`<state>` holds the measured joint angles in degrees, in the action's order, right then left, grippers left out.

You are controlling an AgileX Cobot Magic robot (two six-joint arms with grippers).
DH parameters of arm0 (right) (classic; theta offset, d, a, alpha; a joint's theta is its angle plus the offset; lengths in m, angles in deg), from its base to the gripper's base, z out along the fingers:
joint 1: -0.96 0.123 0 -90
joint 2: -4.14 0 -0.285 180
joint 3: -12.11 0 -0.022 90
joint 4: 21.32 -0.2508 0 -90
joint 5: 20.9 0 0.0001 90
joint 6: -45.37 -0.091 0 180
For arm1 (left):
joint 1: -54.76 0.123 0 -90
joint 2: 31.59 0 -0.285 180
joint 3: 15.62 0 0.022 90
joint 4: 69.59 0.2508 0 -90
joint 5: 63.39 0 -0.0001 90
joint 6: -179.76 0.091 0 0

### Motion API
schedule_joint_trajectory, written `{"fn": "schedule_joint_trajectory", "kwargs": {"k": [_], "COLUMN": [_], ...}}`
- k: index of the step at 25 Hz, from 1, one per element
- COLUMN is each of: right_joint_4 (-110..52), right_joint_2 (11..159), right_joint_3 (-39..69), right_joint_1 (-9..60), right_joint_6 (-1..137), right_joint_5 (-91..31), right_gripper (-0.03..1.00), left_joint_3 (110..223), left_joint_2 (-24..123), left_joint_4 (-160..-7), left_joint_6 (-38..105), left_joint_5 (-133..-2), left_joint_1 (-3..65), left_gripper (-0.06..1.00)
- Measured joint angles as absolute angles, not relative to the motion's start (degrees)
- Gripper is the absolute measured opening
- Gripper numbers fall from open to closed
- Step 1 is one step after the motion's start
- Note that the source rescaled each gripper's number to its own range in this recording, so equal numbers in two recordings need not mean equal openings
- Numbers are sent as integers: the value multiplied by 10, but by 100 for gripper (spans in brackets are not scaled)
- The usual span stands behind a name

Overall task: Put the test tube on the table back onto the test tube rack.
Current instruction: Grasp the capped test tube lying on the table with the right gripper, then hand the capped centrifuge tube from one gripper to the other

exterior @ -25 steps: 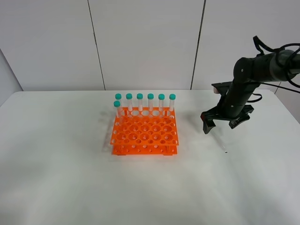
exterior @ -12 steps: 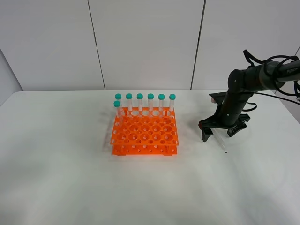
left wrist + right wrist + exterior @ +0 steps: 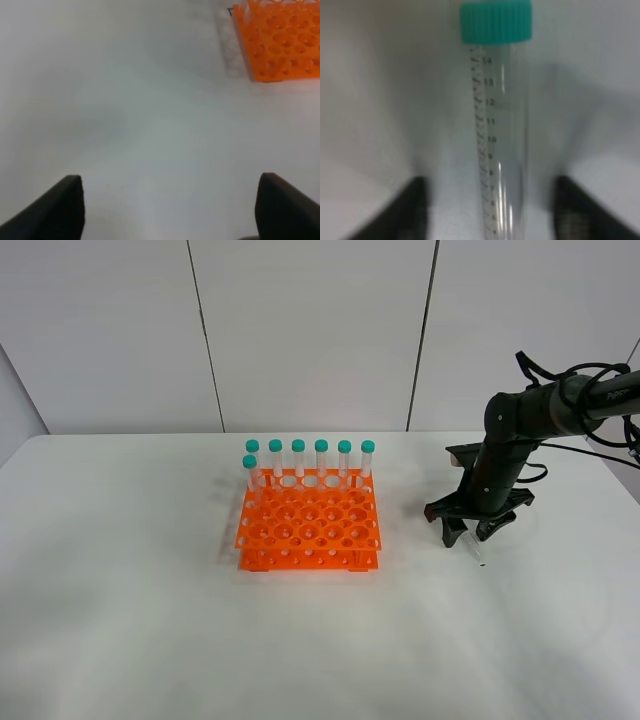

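Observation:
A clear test tube with a teal cap (image 3: 496, 22) lies on the white table (image 3: 150, 590) right of the orange test tube rack (image 3: 310, 525). In the exterior view only its pointed end (image 3: 478, 558) shows below my right gripper (image 3: 468, 533). The right gripper is low over the table, half-open and closing. In the right wrist view the tube (image 3: 502, 125) lies between the two dark fingers (image 3: 415, 210), with gaps on both sides. My left gripper (image 3: 170, 210) is open and empty above bare table and is not in the exterior view.
Several teal-capped tubes (image 3: 310, 458) stand upright along the rack's back row, with one more at the left of the second row. Most rack holes are unfilled. The rack's corner (image 3: 280, 40) shows in the left wrist view. A grey wall stands behind the table.
My right gripper has come down and slightly left over the lying tube, so that its fingers now straddle it near the table. The tube and the rack have not moved.

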<state>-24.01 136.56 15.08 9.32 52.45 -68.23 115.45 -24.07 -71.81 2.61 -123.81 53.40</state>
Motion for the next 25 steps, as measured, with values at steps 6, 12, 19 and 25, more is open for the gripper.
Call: {"fn": "schedule_joint_trajectory", "kwargs": {"k": [6,12,19,25], "right_joint_4": [-234,-213,-213,-226], "right_joint_2": [1366,1342,1190,1015], "right_joint_3": [151,159,142,-17], "right_joint_1": [93,93,93,93], "right_joint_6": [524,524,544,569], "right_joint_5": [-683,-705,-748,-759], "right_gripper": [0,0,0,0], "left_joint_3": [1155,1155,1155,1155], "left_joint_2": [-241,-241,-241,-241], "left_joint_4": [-718,-718,-718,-718], "left_joint_6": [26,26,26,26], "left_joint_5": [-1238,-1238,-1238,-1238], "left_joint_1": [534,534,534,534], "left_gripper": [100,100,100,100]}}
